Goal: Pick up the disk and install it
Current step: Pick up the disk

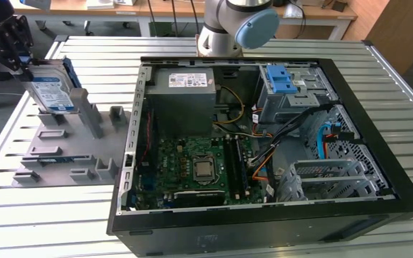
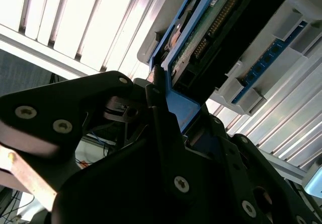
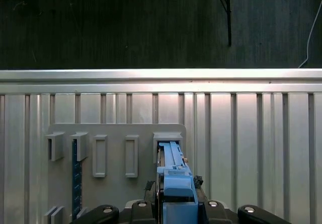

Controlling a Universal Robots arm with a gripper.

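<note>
Disk (image 1: 52, 92) stands on end at upper left, long axis vertical, label facing the camera, top edge clamped in my gripper (image 1: 28, 62).

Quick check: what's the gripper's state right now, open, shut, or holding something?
The gripper is shut on the disk, clamping its blue carrier edge at the grey fixture.

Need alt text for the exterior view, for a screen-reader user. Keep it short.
A black gripper clamps the top of the disk, a silver drive in a blue carrier standing upright at a grey fixture block on a slatted metal table. To the exterior view's right lies an open computer case, its motherboard and a blue-latched drive cage exposed.
</note>
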